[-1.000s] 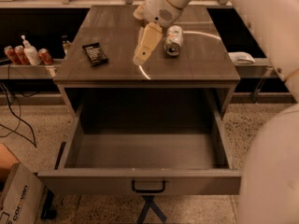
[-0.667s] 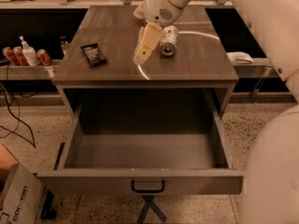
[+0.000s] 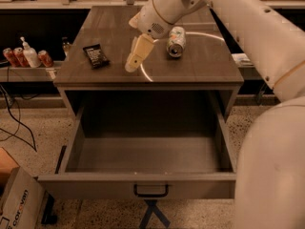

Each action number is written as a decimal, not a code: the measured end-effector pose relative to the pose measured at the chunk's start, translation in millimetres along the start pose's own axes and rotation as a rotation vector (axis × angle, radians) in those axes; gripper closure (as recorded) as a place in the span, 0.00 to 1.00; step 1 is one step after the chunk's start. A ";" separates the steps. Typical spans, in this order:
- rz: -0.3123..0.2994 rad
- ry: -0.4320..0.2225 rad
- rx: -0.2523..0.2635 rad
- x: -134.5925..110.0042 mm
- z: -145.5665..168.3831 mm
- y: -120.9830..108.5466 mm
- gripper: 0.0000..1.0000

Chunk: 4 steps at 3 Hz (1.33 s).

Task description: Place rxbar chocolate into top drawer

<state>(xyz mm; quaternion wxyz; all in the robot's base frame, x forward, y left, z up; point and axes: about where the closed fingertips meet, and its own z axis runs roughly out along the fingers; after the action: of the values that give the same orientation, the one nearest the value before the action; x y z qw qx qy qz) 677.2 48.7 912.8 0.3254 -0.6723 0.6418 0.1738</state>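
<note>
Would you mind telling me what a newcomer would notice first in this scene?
The wide-open top drawer fills the lower middle, pulled out and empty. Above it, the big white arm sweeps in from the right, and its gripper hangs over the middle of the tabletop. It sits between the black rxbar chocolate lying to the left and a green-white can on its side to the right.

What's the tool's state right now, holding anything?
Tool: holds nothing visible, above the tabletop between the rxbar chocolate and the can; fully open.
</note>
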 end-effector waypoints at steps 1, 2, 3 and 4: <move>0.004 -0.079 0.008 -1.3 31.4 -21.9 0.00; 0.024 -0.168 0.017 -2.3 59.0 -41.4 0.00; 0.033 -0.242 -0.007 -8.2 90.5 -55.0 0.00; 0.036 -0.310 -0.048 -19.4 121.5 -61.9 0.00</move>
<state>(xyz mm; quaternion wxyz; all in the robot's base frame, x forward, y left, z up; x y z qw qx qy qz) 757.7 141.3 850.4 0.4013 -0.6333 0.5916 0.2965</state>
